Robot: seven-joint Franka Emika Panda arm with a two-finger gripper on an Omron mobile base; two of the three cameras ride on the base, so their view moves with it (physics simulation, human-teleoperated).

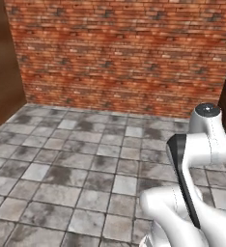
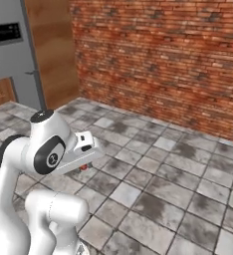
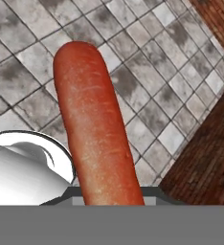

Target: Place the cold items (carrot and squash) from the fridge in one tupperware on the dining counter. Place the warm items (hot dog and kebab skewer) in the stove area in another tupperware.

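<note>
- The tool is clamped on the hot dog, held by its near end; the rest juts forward over the tiled floor, with a brick wall beyond.
- In the right base view a small reddish end shows under the hand, carried low in front of the arm.
- The hot dog looks light, smooth and somewhat soft, so a hard squeeze would likely dent it and a loose one let it slip.
- Held at one end, it may sag or swing; a grip nearer the middle would probably be steadier.
- No tupperware or counter is near.
</note>
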